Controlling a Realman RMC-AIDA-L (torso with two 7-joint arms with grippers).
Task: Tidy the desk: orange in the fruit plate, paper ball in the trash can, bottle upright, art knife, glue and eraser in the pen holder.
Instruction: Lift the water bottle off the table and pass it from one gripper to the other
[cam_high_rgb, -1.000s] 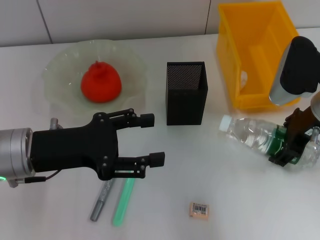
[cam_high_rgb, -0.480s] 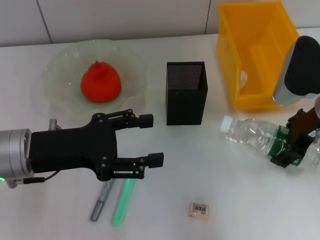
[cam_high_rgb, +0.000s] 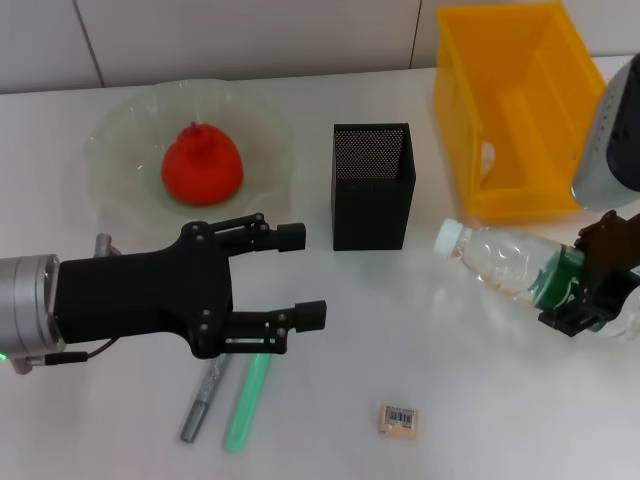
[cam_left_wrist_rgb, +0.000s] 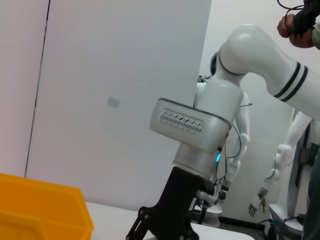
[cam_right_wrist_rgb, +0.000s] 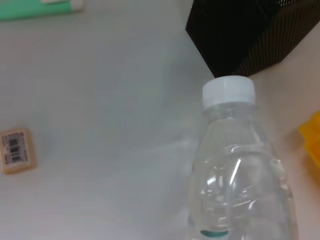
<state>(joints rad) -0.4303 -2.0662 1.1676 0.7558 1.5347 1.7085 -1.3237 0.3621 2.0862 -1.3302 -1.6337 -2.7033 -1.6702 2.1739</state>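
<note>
Bottle (cam_high_rgb: 505, 265): cap end has risen since a second ago; tilted, cap toward pen holder (cam_high_rgb: 372, 186), base cut off at frame edge. Right gripper (cam_high_rgb: 592, 285) fingers clamped on its green label. Left gripper (cam_high_rgb: 300, 276): fingers apart, partly hiding two pens (cam_high_rgb: 225, 395). Orange (cam_high_rgb: 202, 165) in fruit plate (cam_high_rgb: 115, 135).

Robotics lab: white humanoid robots (cam_left_wrist_rgb: 240, 130) by bare partition walls (cam_left_wrist_rgb: 120, 100).

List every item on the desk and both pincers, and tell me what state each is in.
Orange: in the fruit plate.
Bottle: tilted, cap end raised, capped.
Right pincer: shut on the bottle.
Left pincer: open, holding nothing.
Pen holder: upright.
Trash can: upright.
Eraser: flat on the desk.
</note>
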